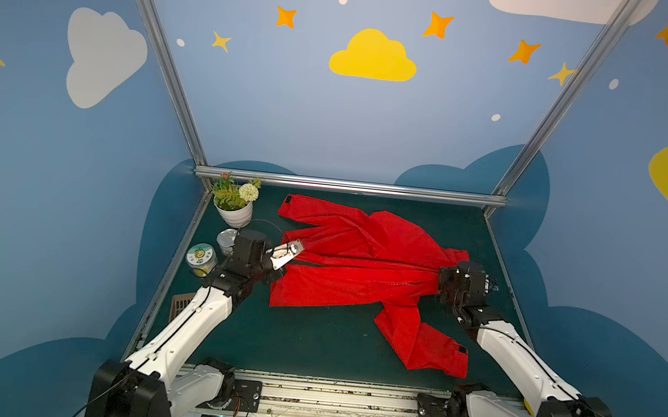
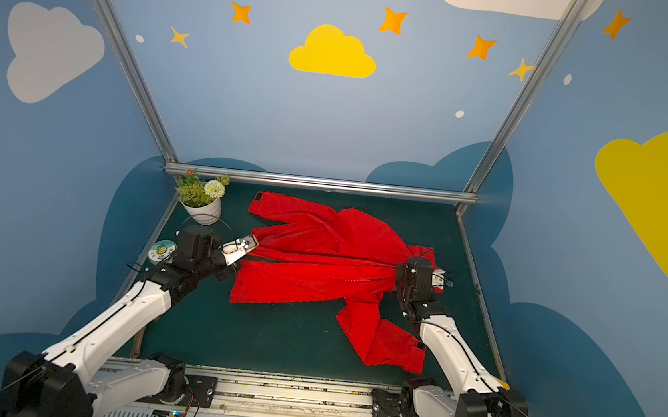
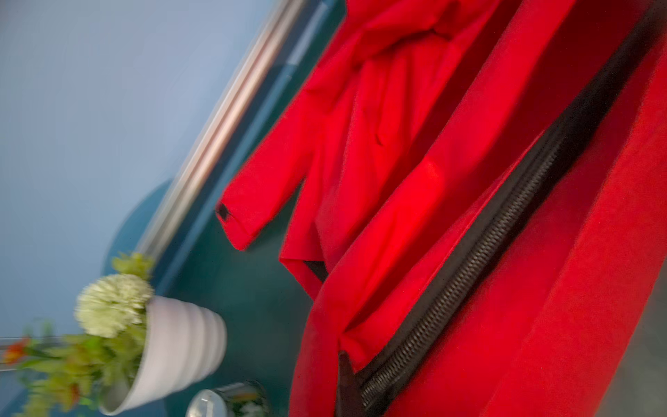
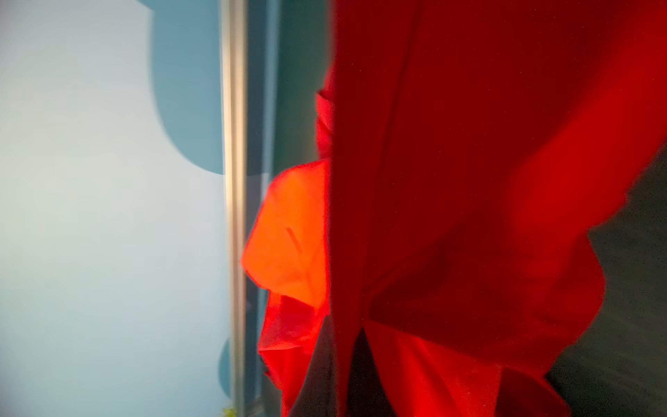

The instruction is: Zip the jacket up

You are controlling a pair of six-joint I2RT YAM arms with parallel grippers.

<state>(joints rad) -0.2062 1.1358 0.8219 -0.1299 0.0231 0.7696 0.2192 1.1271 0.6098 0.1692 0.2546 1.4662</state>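
The red jacket [image 1: 361, 258] lies sideways on the green table [image 1: 311, 341] in both top views, and its black front zipper [image 1: 360, 269] runs between my two grippers. My left gripper [image 1: 293, 253] is shut on the jacket's left end beside the zipper. In the left wrist view the zipper [image 3: 487, 252] runs diagonally from my left gripper [image 3: 355, 395]. My right gripper [image 1: 440, 281] is shut on the jacket's bunched right end, with its fingertips hidden under the wrist. In the right wrist view, a red fold is pinched between the dark fingers [image 4: 321, 379]. One sleeve [image 1: 423, 343] trails toward the front.
A white flower pot [image 1: 236, 210], a metal tin [image 1: 227, 241] and a green-lidded jar [image 1: 201, 259] stand at the table's left edge, close behind my left wrist. A brown slatted piece [image 1: 180, 306] lies by that edge. A metal rail [image 1: 347, 185] bounds the back.
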